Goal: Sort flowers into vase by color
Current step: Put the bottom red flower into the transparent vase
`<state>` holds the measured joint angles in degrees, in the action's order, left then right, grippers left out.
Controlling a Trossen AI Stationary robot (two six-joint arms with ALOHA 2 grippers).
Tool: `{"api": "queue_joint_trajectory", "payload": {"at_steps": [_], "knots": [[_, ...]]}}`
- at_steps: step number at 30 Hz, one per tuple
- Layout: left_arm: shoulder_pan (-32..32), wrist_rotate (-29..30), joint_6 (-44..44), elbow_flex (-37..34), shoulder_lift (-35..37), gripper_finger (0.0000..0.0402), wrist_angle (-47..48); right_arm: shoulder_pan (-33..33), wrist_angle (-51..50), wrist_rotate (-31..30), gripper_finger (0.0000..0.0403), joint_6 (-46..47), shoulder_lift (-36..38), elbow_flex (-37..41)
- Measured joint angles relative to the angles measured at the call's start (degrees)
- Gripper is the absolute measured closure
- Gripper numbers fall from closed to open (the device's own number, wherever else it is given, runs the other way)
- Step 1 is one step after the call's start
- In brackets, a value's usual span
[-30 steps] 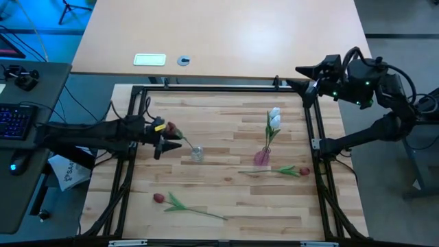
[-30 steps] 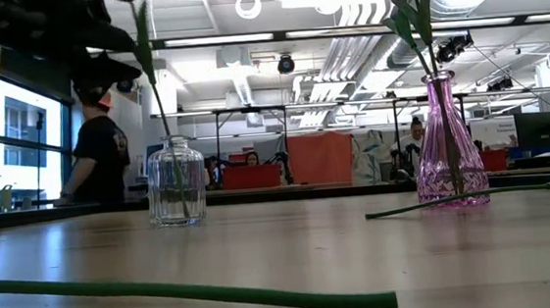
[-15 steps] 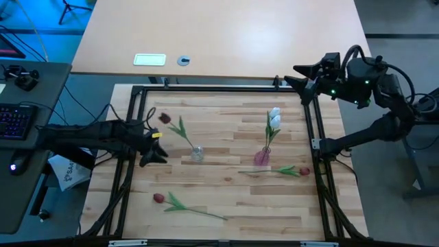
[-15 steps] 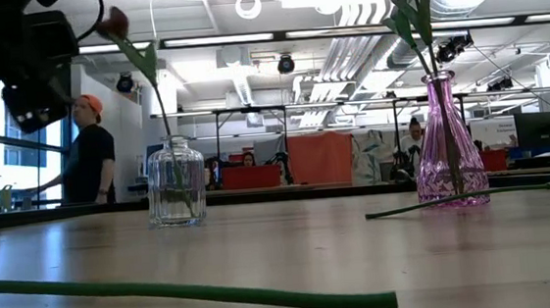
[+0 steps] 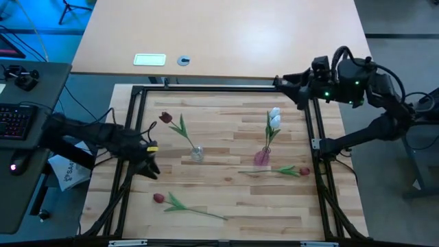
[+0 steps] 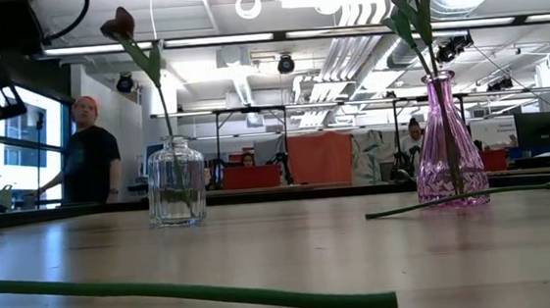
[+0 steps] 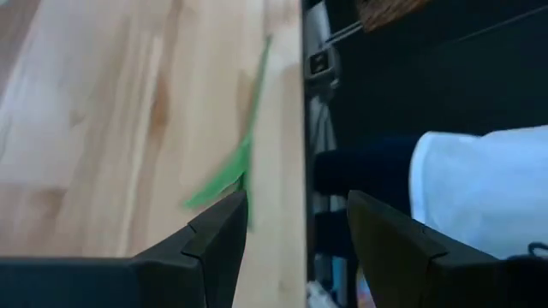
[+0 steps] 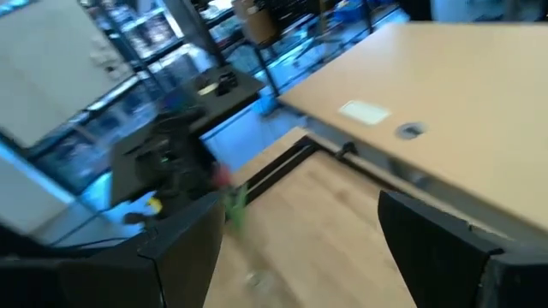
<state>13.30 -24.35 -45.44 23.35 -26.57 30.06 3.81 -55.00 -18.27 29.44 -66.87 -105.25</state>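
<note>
A dark red tulip [image 5: 164, 117] stands with its stem in the small clear vase [image 5: 197, 152], leaning toward the far left; it also shows in the low view [image 6: 119, 24]. Two white tulips [image 5: 274, 116] stand in the pink vase [image 5: 262, 156]. One red tulip [image 5: 296, 170] lies flat by the pink vase. Another red tulip [image 5: 159, 197] lies near the front, its stem [image 7: 248, 145] showing in the left wrist view. My left gripper [image 5: 149, 167] is open at the table's left edge, holding nothing. My right gripper [image 5: 281, 84] is open over the far right corner.
A black frame [image 5: 219, 88] runs around the wooden board. A pale desk [image 5: 226, 34] with a white card [image 5: 149, 60] lies beyond the far edge. Bare board lies between the two vases [image 5: 230, 147]. A person [image 6: 88, 154] stands in the room behind.
My left gripper has let go of the dark red tulip and drawn back toward the table's left and near edge. The tulip now stands free in the clear vase, its head tipped toward the far left. My right gripper has shifted a little left along the far edge.
</note>
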Motion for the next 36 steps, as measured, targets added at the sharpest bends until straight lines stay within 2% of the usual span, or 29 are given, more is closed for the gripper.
{"api": "queue_joint_trajectory", "payload": {"at_steps": [7, 13, 15, 19, 23, 27, 30, 33, 36], "knots": [[6.78, 12.48, -5.05, 0.0, -0.03, 0.0211, -13.44, -2.56, 0.21, 10.36, 0.0098, 2.24, -0.17, 1.0], [10.41, 24.1, -10.94, 0.0, -2.28, 0.0211, -22.45, -9.72, 0.0, 20.66, 0.0098, 8.68, -0.3, 9.9], [11.9, 25.89, -13.73, 0.0, -4.69, 0.0211, -24.4, -13.3, 0.62, 22.32, 0.0098, 10.37, -0.28, 13.61], [16.07, 27.05, -19.6, 1.79, -12.13, 0.022, -25.48, -20.42, 8.06, 23.79, 0.0098, 12.44, -0.3, 22.69], [21.74, 26.35, -23.7, 6.26, -21.2, 0.0233, -27.68, -26.17, 22.85, 27.77, 0.0098, 16.03, -0.26, 32.54], [27.42, 26.58, -24.19, 10.65, -27.89, 0.024, -34.5, -31.74, 39.89, 27.4, 0.0098, 23.22, -0.46, 41.63], [30.51, 28.41, -24.36, 12.4, -30.13, 0.0241, -37.78, -35.61, 49.98, 23.86, 0.0098, 29.66, -1.89, 46.55], [32.32, 31.62, -22.58, 12.9, -29.64, 0.0241, -38.1, -38.6, 56.36, 17.75, 0.0098, 34.25, -5.42, 48.46], [32.65, 32.62, -18.68, 12.9, -27.54, 0.0241, -36.25, -39.98, 59.04, 15.26, 0.0098, 36.63, -11.15, 46.79]]}}
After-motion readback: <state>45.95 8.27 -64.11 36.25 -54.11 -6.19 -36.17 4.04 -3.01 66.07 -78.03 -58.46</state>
